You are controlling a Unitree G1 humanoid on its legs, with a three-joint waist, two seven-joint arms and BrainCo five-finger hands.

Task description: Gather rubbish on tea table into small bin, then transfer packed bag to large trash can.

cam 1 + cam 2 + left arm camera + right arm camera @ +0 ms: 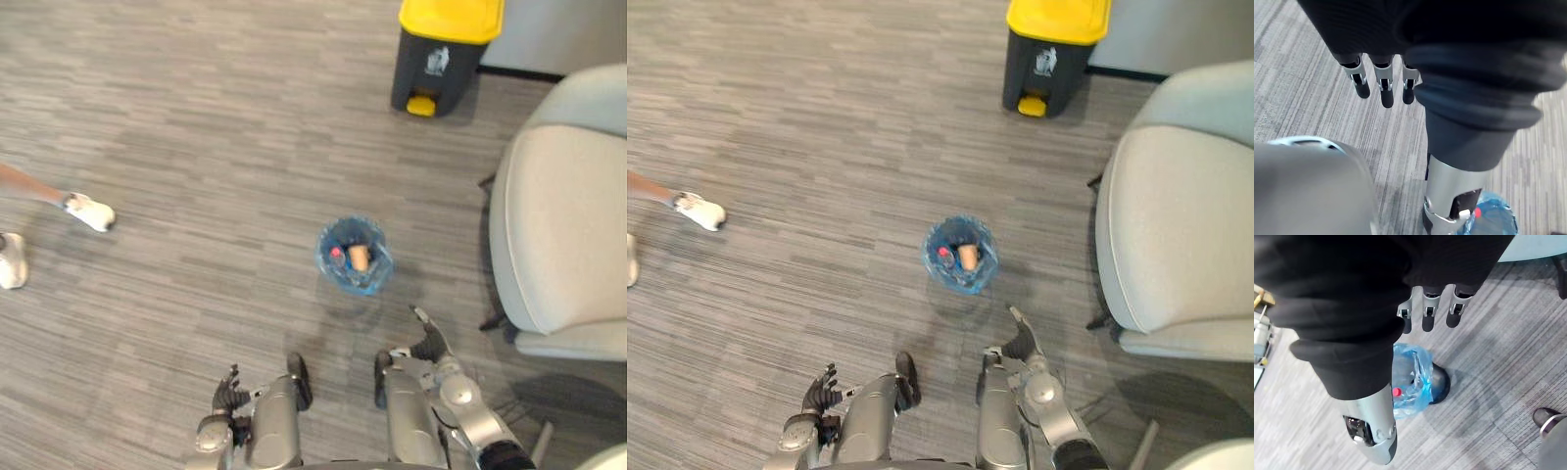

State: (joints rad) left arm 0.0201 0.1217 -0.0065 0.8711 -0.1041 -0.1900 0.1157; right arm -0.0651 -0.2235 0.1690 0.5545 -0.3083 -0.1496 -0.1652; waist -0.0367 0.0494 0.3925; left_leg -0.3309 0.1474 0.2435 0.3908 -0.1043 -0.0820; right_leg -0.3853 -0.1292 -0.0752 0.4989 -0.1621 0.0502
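Note:
A small bin lined with a blue bag stands on the floor straight ahead, holding a brown cup and a red-capped bottle. The same blue bag appears past my right hand's fingers and at the edge of the left wrist view. The large dark trash can with a yellow lid stands farther off, its lid closed. My left hand hangs low at my side, fingers relaxed and holding nothing. My right hand is also low, a short way from the bin, open and holding nothing.
A pale grey armchair takes up the right side, close to the bin. A person's white shoes show at the left edge. Grey plank floor lies between the bin and the large can.

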